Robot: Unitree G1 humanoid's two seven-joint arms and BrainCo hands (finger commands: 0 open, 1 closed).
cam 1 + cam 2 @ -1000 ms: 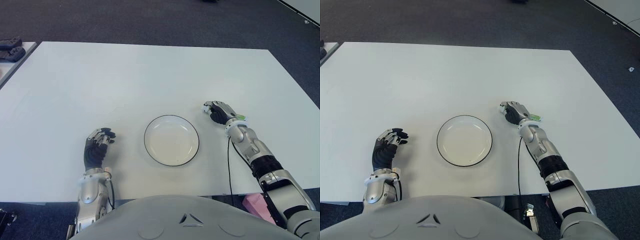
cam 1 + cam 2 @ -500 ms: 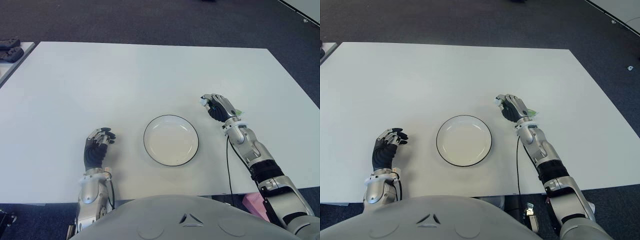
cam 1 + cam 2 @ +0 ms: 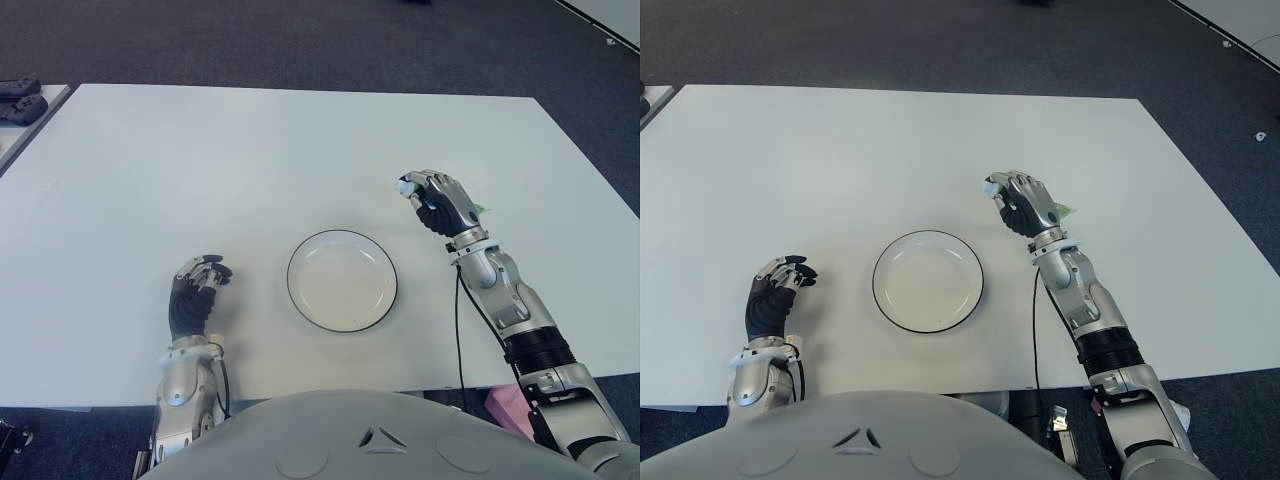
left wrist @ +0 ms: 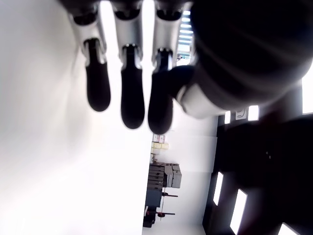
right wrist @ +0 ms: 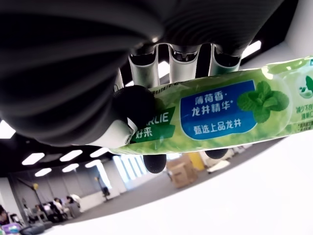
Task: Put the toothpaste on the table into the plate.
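A green toothpaste tube (image 5: 215, 115) with a white cap (image 3: 404, 186) is grasped in my right hand (image 3: 438, 203), fingers curled around it. That hand is lifted above the white table (image 3: 250, 160), to the right of and a little beyond the plate. The white plate (image 3: 342, 280) with a dark rim lies near the table's front, with nothing in it. My left hand (image 3: 196, 292) shows to the left of the plate near the front edge, fingers (image 4: 132, 98) relaxed and holding nothing.
Dark objects (image 3: 18, 105) lie on a separate surface at the far left. The table's right edge (image 3: 595, 170) runs well to the right of my right arm. A pink item (image 3: 510, 408) shows below the table's front edge on the right.
My right hand has risen from the table with the toothpaste and moved slightly away from me. The left hand has stayed put.
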